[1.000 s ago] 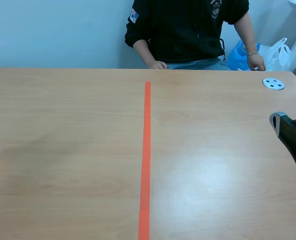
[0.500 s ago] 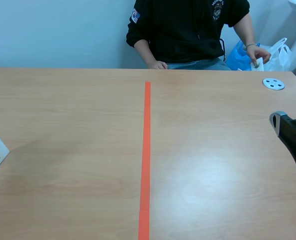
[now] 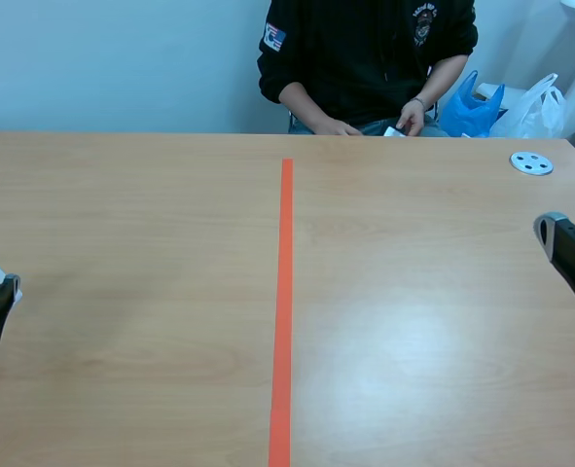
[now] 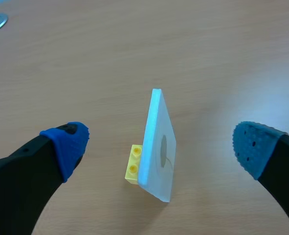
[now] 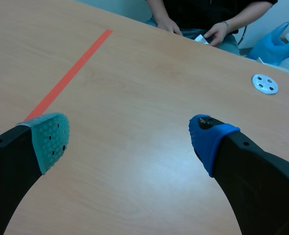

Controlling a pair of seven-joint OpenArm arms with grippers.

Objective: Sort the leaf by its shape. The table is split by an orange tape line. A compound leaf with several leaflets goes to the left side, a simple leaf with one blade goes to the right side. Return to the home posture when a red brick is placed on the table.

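Currently the left end effector [image 4: 161, 145] is released, pads wide apart, with a white card [image 4: 157, 128] standing between them, touching neither. The card is clipped upright, slightly tilted, in a small yellow brick [image 4: 133, 164]. It sits at the far left of the table [image 3: 170, 243], well left of the orange tape line [image 3: 284, 292]. The card face shows a grey oval with a thin stalk, so it's probably the leaf and possibly a single blade, but it's seen too edge-on to confirm. First risk: misclassifying from this angle sends it to the wrong side. Second risk: the base is narrow, so if one pad lands first the card tips or pops out of the brick. Gripping high on the card could also leave the brick behind. The right end effector [image 5: 129, 139] is also released, empty, parked over the right half. A person [image 3: 365, 49] at the far edge is handling another small card [image 3: 395, 130], so there's a chance of hands entering the workspace mid-move. No red brick is in view, so there's no cue to go home.
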